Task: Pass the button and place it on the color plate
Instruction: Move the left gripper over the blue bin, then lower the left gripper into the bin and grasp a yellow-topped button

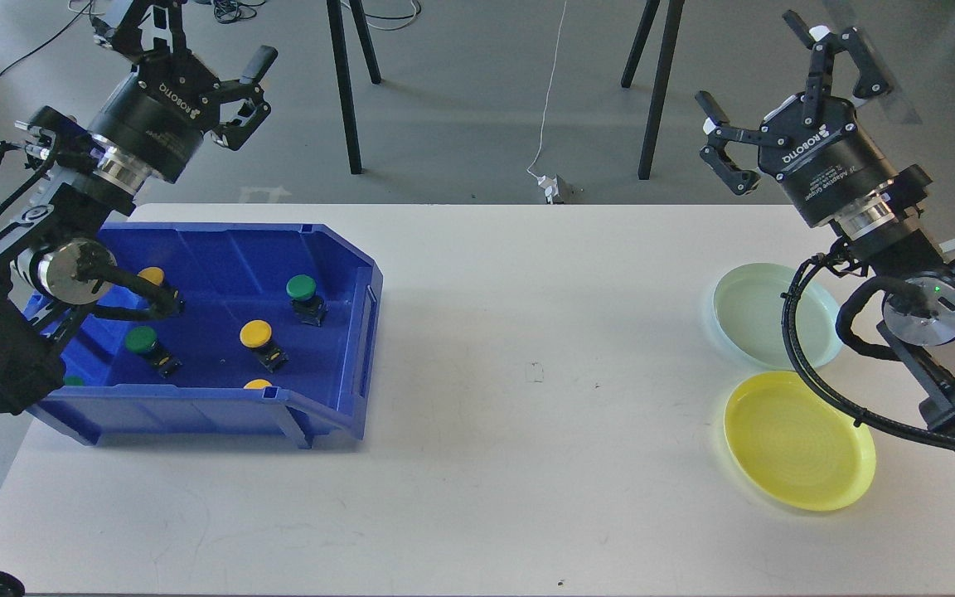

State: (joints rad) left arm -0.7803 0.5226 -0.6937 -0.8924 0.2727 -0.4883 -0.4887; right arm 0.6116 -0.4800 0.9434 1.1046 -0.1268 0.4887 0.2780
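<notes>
Head view. My left tool [187, 50], at 10 o'clock, hangs above the far rim of the blue bin [336, 249] with its fingers spread and nothing between them. My right tool [784, 91], at 2 o'clock, is likewise spread and empty, raised beyond the far edge of the white tabletop [527, 414]. The buttons lie inside the bin: a green button [302, 288] toward its right side, a yellow button [256, 334] near its middle, a second green button [141, 339] at its left. At 3 o'clock, the pale green plate [747, 319] sits just beyond the yellow plate [797, 444]; both are bare.
</notes>
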